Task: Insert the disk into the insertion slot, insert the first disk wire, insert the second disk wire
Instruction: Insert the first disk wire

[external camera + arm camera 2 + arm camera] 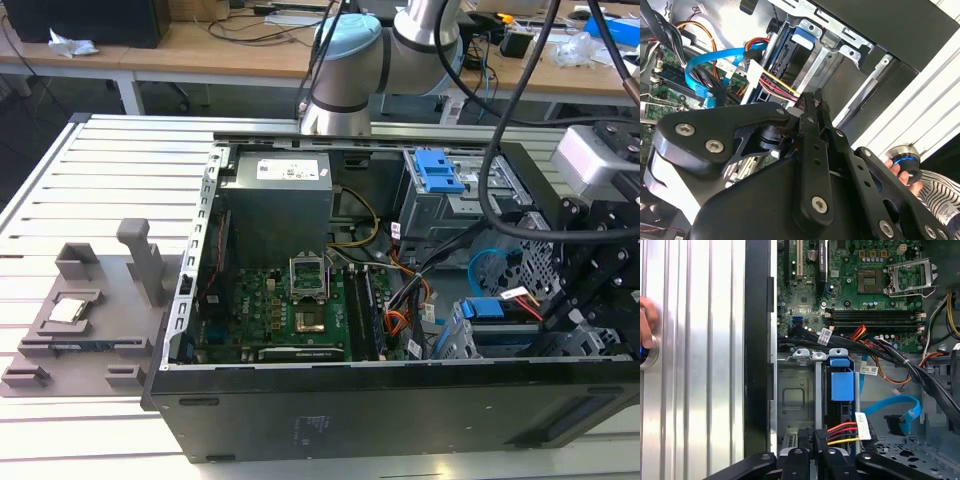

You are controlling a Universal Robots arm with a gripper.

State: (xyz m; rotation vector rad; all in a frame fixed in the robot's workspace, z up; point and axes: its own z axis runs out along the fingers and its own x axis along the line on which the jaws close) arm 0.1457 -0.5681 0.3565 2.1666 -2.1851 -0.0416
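Observation:
The disk (842,386), in its blue carrier, sits inside the silver insertion slot (795,390), also seen in the exterior view as the disk (488,309). My gripper (815,450) hangs at the disk's rear end, fingers drawn together on the first disk wire (839,432), a red, orange and yellow bundle. Its black plug is at my fingertips; I cannot tell whether it is seated. In the second wrist view the gripper (811,98) pinches the first disk wire (782,85). The second disk wire (900,409), light blue, loops beside the slot with its black plug loose.
The open computer case (400,410) lies on a slatted aluminium table (90,170). Black cable bundles (880,352) cross above the slot. A taller cage with a blue clip (437,172) stands behind. A person's hand (646,322) rests on a knob on the table beside the case.

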